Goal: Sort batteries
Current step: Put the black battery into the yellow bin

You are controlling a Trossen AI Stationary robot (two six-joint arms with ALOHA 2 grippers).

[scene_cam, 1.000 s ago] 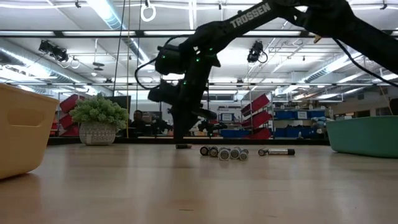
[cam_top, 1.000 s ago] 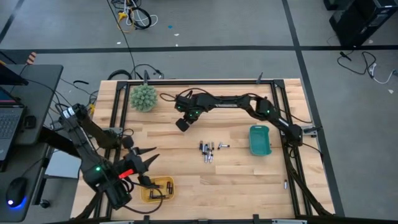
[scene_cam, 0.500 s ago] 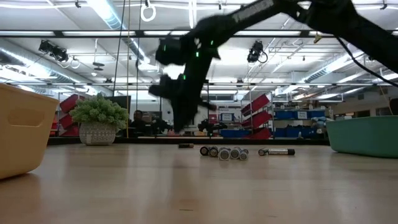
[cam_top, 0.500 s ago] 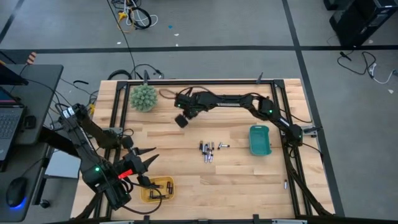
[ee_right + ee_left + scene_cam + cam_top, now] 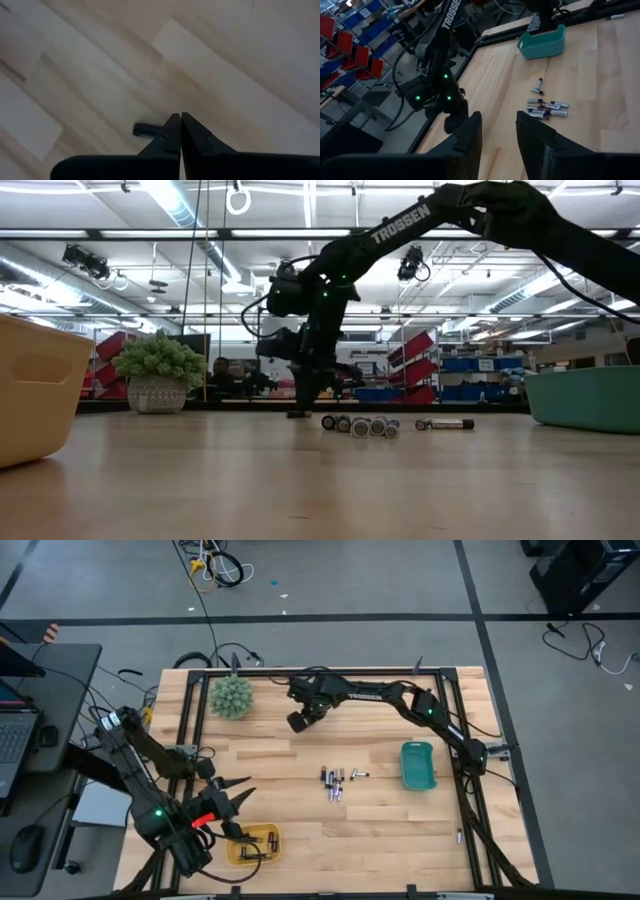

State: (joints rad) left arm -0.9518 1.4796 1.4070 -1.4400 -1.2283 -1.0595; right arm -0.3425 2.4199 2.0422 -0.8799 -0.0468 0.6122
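Right gripper (image 5: 297, 722) closed tight, fingers pressed together, holding nothing; it hangs over the far table (image 5: 300, 840) near the green potted plant. One small dark battery (image 5: 145, 130) lies on the wood just beside its fingertips. Left gripper (image 5: 498, 131) parted, empty, above the yellow tray (image 5: 252, 845) at the near left corner. Batteries (image 5: 334, 782) clustered mid-table, two apart (image 5: 359, 775). Teal tray (image 5: 418, 765) to the right.

The dark right arm is stretching across the table's far side, its two-finger right gripper (image 5: 297, 721) pinched closed; the left gripper (image 5: 236, 808) is waiting near-left, fingers (image 5: 470, 136) parted.
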